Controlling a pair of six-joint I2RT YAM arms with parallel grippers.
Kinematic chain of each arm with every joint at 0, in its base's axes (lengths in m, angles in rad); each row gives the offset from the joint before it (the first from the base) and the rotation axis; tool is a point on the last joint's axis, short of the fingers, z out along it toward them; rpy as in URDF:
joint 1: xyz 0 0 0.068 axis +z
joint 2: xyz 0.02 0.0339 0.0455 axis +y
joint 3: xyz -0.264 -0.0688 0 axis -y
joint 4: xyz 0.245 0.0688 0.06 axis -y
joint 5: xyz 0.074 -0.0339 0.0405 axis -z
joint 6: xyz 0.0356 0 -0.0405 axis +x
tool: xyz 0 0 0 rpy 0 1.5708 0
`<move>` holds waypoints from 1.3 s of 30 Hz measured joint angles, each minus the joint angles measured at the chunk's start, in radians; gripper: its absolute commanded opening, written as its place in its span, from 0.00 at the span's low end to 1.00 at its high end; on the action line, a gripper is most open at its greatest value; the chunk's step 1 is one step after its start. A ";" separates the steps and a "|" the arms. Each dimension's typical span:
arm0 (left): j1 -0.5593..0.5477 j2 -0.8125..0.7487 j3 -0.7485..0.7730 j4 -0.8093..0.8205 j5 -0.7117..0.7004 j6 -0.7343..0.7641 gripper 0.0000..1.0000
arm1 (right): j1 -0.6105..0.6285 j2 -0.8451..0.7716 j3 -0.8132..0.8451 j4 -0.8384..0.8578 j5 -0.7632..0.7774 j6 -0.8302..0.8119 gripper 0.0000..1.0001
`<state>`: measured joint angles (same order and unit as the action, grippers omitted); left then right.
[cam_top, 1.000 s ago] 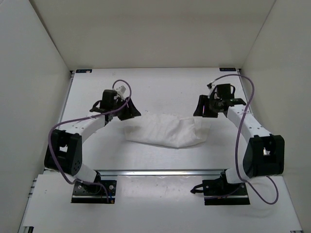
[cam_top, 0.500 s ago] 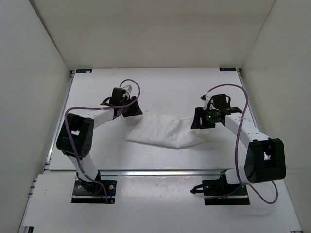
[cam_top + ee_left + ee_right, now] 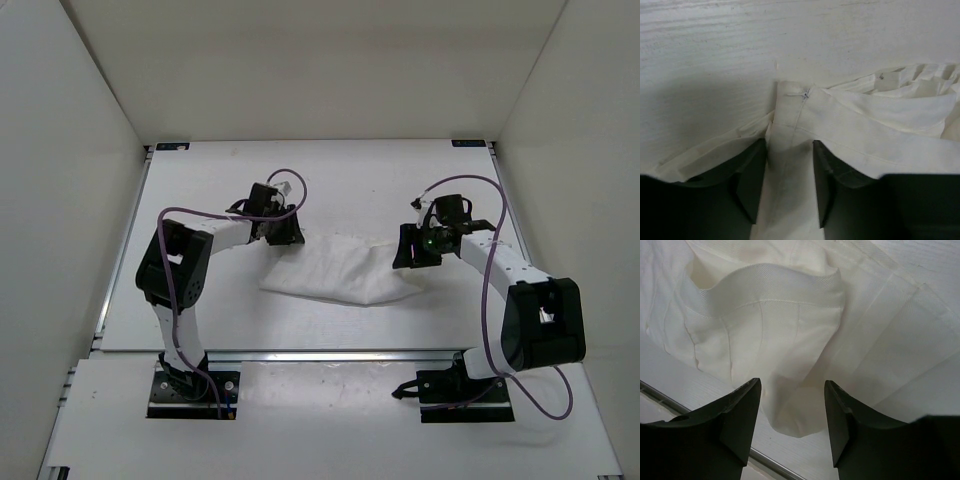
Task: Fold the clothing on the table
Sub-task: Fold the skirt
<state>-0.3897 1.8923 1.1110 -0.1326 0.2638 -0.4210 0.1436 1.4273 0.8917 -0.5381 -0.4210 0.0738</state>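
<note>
Left claw [image 3: 789, 145] farther right than before (clothing [image 3: 865, 125] corner between jaws)

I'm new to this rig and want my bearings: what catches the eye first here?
The crumpled white clothing lies in the middle of the table, between both arms. The left gripper straddles its left corner hem; the right gripper stands with jaws wide over its bulging right end.

A plain white table [image 3: 350, 180] fills the walled bay, with black corner brackets [image 3: 172, 147] at its far corners and a silver rail [image 3: 330, 353] running left to right near the front. A crumpled white garment [image 3: 335, 270] lies mid-table, stretched left to right. Two black base plates [image 3: 193, 394] sit on the near strip, left and right.
</note>
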 measured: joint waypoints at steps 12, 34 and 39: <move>0.009 0.026 0.026 -0.037 0.013 0.013 0.00 | 0.041 0.025 0.000 -0.038 -0.019 -0.029 0.56; 0.096 -0.097 -0.143 0.006 0.013 -0.010 0.17 | -0.021 0.039 -0.056 -0.076 -0.036 0.040 0.21; 0.100 -0.097 -0.143 0.005 0.010 -0.014 0.34 | -0.005 0.098 -0.054 -0.099 -0.004 0.072 0.24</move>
<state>-0.2897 1.7950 0.9676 -0.1272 0.2741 -0.4347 0.1390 1.5249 0.8379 -0.6373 -0.4252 0.1459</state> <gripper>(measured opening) 0.317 0.226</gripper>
